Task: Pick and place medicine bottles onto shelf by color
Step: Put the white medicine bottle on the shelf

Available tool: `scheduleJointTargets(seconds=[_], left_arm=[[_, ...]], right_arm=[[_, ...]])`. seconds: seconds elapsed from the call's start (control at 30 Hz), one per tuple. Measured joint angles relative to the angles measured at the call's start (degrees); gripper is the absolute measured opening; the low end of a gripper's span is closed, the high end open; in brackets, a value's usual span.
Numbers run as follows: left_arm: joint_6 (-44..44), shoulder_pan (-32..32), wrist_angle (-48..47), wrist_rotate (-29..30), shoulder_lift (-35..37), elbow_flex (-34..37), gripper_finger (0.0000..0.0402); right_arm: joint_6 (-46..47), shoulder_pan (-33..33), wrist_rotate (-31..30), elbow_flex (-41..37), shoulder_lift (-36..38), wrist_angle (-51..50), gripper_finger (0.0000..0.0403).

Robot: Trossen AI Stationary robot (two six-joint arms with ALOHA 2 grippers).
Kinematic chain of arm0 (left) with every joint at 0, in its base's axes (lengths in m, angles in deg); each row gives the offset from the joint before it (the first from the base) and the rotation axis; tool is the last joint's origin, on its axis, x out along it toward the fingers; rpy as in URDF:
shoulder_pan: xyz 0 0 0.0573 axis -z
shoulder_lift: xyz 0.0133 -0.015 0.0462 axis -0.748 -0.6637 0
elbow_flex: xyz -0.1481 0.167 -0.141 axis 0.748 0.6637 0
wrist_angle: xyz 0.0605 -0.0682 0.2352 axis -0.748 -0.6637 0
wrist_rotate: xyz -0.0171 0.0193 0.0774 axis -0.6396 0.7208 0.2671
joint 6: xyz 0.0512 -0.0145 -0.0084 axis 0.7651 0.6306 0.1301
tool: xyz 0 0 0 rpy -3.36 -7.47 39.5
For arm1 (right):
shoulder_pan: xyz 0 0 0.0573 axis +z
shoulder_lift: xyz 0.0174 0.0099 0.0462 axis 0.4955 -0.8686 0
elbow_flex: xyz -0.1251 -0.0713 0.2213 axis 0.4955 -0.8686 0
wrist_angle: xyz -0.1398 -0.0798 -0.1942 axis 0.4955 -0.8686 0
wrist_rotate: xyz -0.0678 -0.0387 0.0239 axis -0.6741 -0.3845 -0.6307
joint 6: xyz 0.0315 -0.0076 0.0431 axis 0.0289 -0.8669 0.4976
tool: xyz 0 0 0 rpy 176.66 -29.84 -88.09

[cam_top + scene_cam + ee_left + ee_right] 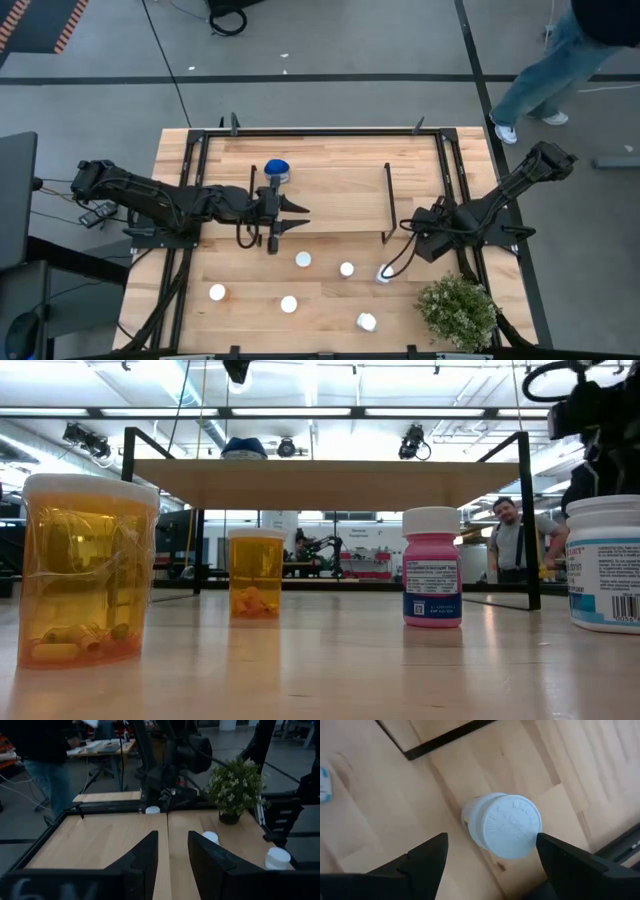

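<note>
Right wrist view: white-capped medicine bottle (506,826) upright between right claw's (492,851) spread fingers.

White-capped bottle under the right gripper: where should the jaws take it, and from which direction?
Grip the round white-capped bottle across its cap and upper body, coming down from above. It stands upright on the wooden table with clear space around it, and the right gripper already hangs over it, jaws open wider than the cap, one on either side. The left gripper waits over the light-wood shelf.
</note>
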Motion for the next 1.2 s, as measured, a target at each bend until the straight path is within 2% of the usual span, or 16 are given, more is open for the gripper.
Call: scheduleJointTargets(seconds=[0.4,0.93,1.2], left_arm=[[-1.63,0.18,-1.07,0.0,0.0,0.0,0.0111],[-1.65,0.35,-1.07,0.0,0.0,0.0,0.0113],[-1.67,0.35,-1.07,0.0,0.0,0.0,0.0118]], right_arm=[[0.37,0.01,-2.78,1.58,0.01,-5.54,0.0312],[3.58,-0.01,-3.42,-1.89,0.03,-0.15,0.0312],[5.28,-0.01,-6.36,-1.89,0.03,0.05,0.0312]])
